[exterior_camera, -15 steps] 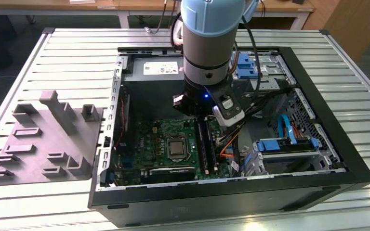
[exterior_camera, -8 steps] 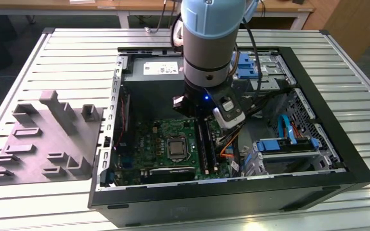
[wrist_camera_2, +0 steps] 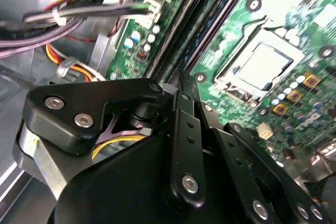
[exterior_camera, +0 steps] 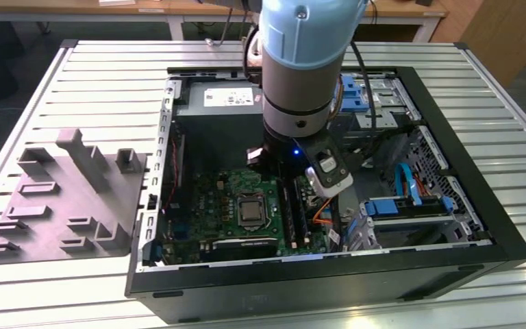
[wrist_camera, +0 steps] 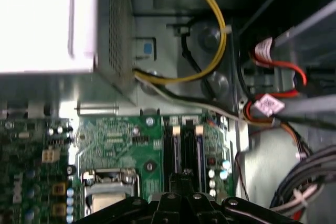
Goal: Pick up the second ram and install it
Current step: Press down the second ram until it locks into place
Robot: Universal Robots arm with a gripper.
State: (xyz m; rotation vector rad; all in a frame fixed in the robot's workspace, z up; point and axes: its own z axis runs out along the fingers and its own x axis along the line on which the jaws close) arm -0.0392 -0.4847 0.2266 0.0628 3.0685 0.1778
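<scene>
One gripper (wrist_camera_2: 181,85) over two black memory slots (wrist_camera: 181,150), one green motherboard (exterior_camera: 235,199), grip state unclear.

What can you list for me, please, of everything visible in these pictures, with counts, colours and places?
computer case: one, black, open, on the slatted table.
slatted table: one, pale metal, under the case.
motherboard: one, green, on the case floor.
processor socket: one, silver and black, mid-board.
memory slots: several, long, black, beside the socket, under the gripper.
power-supply box: one, grey, at the case's far end.
drive bays: blue and silver, toward the exterior view's right.
cables: several, yellow, orange, black, white, near the supply.
fixture tray: one, grey, at the exterior view's left.
arm: one, grey and blue, reaching into the case.
gripper: one, black, over the memory slots.
</scene>
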